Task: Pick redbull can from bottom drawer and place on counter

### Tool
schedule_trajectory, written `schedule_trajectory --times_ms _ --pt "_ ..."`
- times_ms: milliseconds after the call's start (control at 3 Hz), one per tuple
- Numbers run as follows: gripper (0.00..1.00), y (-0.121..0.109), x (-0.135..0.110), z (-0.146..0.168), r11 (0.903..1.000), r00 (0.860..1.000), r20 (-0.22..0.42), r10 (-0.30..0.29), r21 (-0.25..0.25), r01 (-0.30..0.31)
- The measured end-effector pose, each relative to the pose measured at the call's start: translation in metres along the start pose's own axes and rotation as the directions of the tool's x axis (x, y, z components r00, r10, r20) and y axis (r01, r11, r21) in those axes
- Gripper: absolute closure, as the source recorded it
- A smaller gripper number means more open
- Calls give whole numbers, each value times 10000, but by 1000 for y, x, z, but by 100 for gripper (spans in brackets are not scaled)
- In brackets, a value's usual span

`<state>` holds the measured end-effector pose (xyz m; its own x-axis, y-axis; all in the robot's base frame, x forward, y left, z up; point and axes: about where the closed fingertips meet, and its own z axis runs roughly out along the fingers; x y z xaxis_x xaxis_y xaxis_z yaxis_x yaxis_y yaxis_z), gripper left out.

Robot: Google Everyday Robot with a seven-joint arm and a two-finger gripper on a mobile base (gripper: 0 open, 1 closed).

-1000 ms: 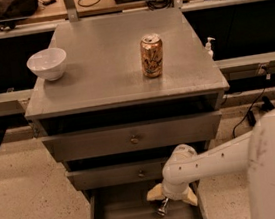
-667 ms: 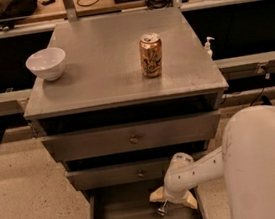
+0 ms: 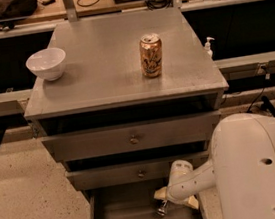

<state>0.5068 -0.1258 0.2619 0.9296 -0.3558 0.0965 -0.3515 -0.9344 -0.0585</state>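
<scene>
Gripper [image 3: 177, 199] held low inside bottom drawer [image 3: 121, 214], since redbull can [image 3: 162, 209] is seen at its 8 o'clock. Grasp state is open, holding nothing. Counter [image 3: 103, 78], 12 o'clock, reserved for placing.

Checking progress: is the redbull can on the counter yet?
No, the redbull can is down in the open bottom drawer at the gripper, while the counter holds a white bowl and a gold can.
</scene>
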Motion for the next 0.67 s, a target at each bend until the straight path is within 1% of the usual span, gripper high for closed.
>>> schedule_trajectory --times_ms 333,667 --pt "0 1 8 18 9988 9993 -175 332 371 -325" --pt "0 1 14 35 9976 9979 -268 594 357 -585"
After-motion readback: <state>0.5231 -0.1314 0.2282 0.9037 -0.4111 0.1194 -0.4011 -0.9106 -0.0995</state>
